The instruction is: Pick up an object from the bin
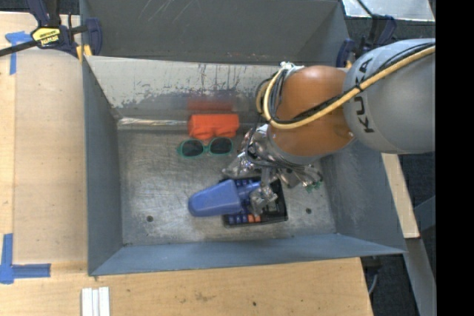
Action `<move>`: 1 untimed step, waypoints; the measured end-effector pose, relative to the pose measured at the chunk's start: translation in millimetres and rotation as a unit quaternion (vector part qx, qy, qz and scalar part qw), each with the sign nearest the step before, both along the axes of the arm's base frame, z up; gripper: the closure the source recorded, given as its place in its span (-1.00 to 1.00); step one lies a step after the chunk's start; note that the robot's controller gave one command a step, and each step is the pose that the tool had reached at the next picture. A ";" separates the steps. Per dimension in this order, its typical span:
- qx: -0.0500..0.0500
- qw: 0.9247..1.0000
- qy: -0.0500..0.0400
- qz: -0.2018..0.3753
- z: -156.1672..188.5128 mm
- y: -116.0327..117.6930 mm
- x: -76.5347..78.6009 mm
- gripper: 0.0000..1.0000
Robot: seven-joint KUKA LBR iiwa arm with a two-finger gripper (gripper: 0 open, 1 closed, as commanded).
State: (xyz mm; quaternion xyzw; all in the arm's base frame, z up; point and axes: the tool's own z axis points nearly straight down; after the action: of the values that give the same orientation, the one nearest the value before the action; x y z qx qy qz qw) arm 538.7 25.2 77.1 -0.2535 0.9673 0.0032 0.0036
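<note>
Now end effector (255, 175) above blue lump (213, 200), black keypad (261, 215); arm (396, 96) marked "KU".

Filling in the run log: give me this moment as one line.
gripper over blue object and black keypad device | bin front-centre | orange block, green glasses behind, apart

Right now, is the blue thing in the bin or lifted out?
In the bin: the blue thing lies on its floor, partly over a black keypad, beside the end effector.
</note>
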 end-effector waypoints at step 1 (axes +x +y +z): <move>0.000 1.000 0.000 0.000 0.0 -0.1 0.1 1.00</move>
State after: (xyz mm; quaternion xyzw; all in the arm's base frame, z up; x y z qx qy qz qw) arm 538.8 25.1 77.1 -0.2533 0.9674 0.0032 0.0036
